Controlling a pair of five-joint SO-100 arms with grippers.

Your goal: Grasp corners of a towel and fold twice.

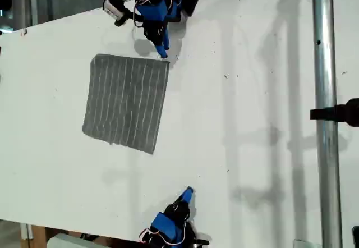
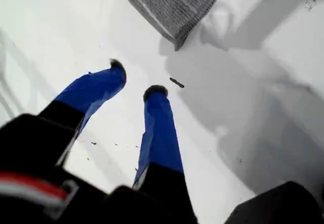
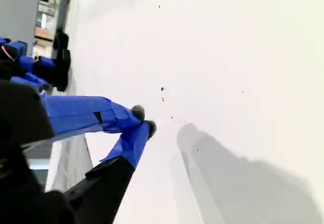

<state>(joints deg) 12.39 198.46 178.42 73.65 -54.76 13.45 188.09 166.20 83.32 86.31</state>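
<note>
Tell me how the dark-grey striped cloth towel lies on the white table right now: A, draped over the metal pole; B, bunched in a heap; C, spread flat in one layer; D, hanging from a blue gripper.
C: the dark-grey striped cloth towel lies spread flat on the white table, and my first gripper is open just short of one corner, not holding it.

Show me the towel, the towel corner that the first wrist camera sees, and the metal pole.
the towel [image 1: 126, 102], exterior view, middle of the striped cloth.
the corner [image 2: 178, 39], first wrist view, just inside the cloth's pointed tip.
the metal pole [image 1: 324, 91], exterior view, partway down its shiny shaft.
</note>
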